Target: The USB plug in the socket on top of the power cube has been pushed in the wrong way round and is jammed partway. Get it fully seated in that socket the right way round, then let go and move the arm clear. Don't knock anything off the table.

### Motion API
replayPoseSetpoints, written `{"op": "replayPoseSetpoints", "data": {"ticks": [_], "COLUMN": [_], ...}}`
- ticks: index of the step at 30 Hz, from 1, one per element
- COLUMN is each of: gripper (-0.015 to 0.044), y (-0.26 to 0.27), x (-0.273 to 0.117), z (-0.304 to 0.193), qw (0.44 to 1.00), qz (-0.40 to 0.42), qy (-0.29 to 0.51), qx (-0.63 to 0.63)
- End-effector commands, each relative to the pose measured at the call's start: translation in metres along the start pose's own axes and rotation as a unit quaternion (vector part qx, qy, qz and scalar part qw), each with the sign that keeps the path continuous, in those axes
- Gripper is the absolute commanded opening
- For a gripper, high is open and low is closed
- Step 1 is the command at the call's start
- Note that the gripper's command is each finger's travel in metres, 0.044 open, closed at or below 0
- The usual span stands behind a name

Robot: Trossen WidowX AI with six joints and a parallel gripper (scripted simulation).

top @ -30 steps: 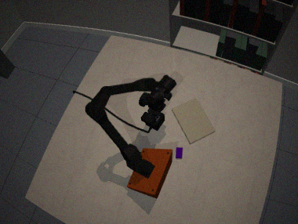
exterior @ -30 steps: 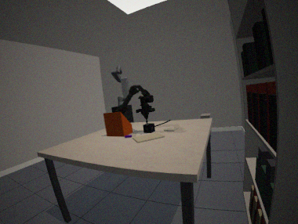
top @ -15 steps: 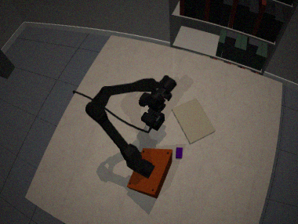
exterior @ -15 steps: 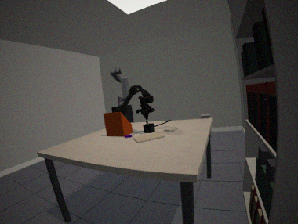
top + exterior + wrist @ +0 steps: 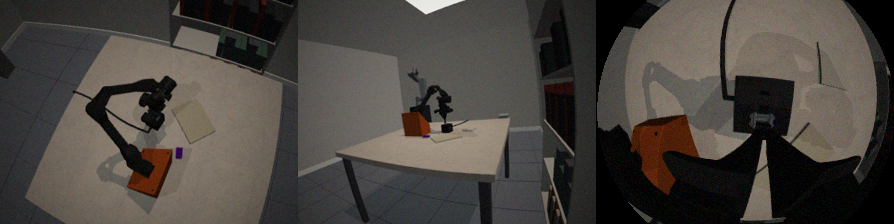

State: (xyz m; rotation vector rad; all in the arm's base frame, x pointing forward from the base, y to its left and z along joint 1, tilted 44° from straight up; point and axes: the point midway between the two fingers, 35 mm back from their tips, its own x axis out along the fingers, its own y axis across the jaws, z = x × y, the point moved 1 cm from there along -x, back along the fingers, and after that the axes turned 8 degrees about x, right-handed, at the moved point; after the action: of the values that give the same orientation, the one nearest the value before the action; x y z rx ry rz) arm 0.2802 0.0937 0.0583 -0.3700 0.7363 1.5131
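The black power cube (image 5: 447,128) (image 5: 778,95) stands on the table with its cable leading off one side. A light grey notched fitting (image 5: 762,120) shows on its top, just past the fingertips in the wrist view. My gripper (image 5: 445,121) (image 5: 764,132) points down over the cube, its two black fingertips together at the near edge of that fitting. It is shut on the USB plug, which is small, dark and mostly hidden by the fingertips. Its way round and its depth in the socket cannot be told. In the top view the arm overhangs the cube area.
An orange sloped box (image 5: 157,172) (image 5: 416,124) (image 5: 663,150) stands under the arm's base. A small purple block (image 5: 179,153) (image 5: 426,136) lies beside it. A flat pale yellow-green slab (image 5: 193,121) (image 5: 446,137) lies near the cube. The black cable (image 5: 121,120) (image 5: 723,50) runs toward the table edge.
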Motion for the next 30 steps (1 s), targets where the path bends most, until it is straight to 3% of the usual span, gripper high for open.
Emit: {"op": "replayPoseSetpoints", "data": {"ticks": [1,30], "gripper": [0.0,0.0], "y": [0.0001,0.0001], "x": [0.0008,0.0043], "z": [0.0006,0.0002], "qw": [1.0,1.0], "qz": [0.0,0.0], "qy": [-0.003,-0.004], "qx": [0.0,0.0]}}
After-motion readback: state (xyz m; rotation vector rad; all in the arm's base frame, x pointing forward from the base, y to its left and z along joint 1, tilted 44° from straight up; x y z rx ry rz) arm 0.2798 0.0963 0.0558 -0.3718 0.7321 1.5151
